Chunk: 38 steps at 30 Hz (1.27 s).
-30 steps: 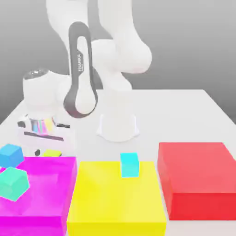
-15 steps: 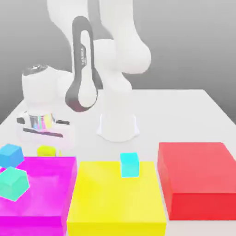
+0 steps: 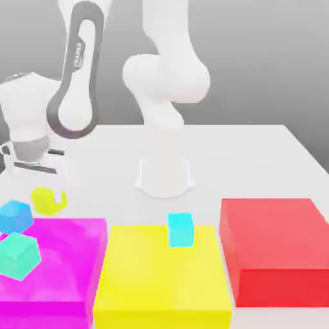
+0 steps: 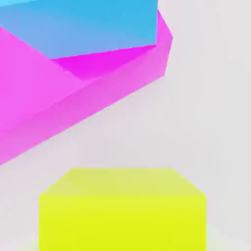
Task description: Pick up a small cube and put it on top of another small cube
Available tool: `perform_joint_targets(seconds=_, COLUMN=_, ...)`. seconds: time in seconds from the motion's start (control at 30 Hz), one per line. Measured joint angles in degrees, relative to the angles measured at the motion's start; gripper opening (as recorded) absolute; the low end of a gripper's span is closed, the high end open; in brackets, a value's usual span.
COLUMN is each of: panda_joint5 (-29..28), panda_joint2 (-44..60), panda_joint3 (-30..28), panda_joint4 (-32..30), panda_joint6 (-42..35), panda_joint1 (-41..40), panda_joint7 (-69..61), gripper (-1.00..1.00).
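Lime cube [image 3: 45, 200] is held aloft, pinched in the closed pincer [image 3: 51, 193], near the blue cube [image 3: 15, 217] and magenta block [image 3: 58, 257]; on the yellow block [image 3: 160, 276], a cyan cube [image 3: 180, 230] is seen, the red block [image 3: 276, 238] beside

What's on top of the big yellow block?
The cyan cube sits on the yellow block, near its far edge. The patch beneath the cube is covered, so I can't tell.
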Motion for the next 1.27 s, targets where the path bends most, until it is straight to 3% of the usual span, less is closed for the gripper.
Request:
perform_joint_targets(seconds=0.2, panda_joint5=4.00, panda_joint2=2.25, panda_joint3=-0.89, panda_joint4=5.06, panda_joint6=-4.09, panda_joint1=-2.81, panda_joint7=-1.25, gripper=-1.00)
perform_joint_targets(seconds=0.57, panda_joint5=4.88, panda_joint2=4.29, panda_joint3=-1.73, panda_joint4=16.18, panda_joint6=-12.61, panda_joint1=-4.96, panda_joint7=1.89, gripper=-1.00)
perform_joint_targets(seconds=0.93, panda_joint5=-15.06, panda_joint2=0.09, panda_joint3=7.37, panda_joint4=26.62, panda_joint6=-23.57, panda_joint1=13.62, panda_joint7=20.42, gripper=-1.00)
perform_joint_targets(seconds=1.0, panda_joint5=-16.79, panda_joint2=1.08, panda_joint3=7.93, panda_joint4=26.57, panda_joint6=-21.99, panda_joint1=17.56, panda_joint7=21.93, gripper=-1.00)
perform_joint_targets(seconds=1.07, panda_joint5=-16.42, panda_joint2=4.03, panda_joint3=6.79, panda_joint4=25.59, panda_joint6=-17.98, panda_joint1=16.53, panda_joint7=21.71, gripper=-1.00)
perform_joint_targets(seconds=1.1, panda_joint5=-16.17, panda_joint2=5.43, panda_joint3=6.69, panda_joint4=25.09, panda_joint6=-16.08, panda_joint1=16.23, panda_joint7=21.54, gripper=1.00)
perform_joint_targets(seconds=1.27, panda_joint5=-16.17, panda_joint2=5.43, panda_joint3=6.69, panda_joint4=25.09, panda_joint6=-16.08, panda_joint1=16.23, panda_joint7=21.54, gripper=1.00)
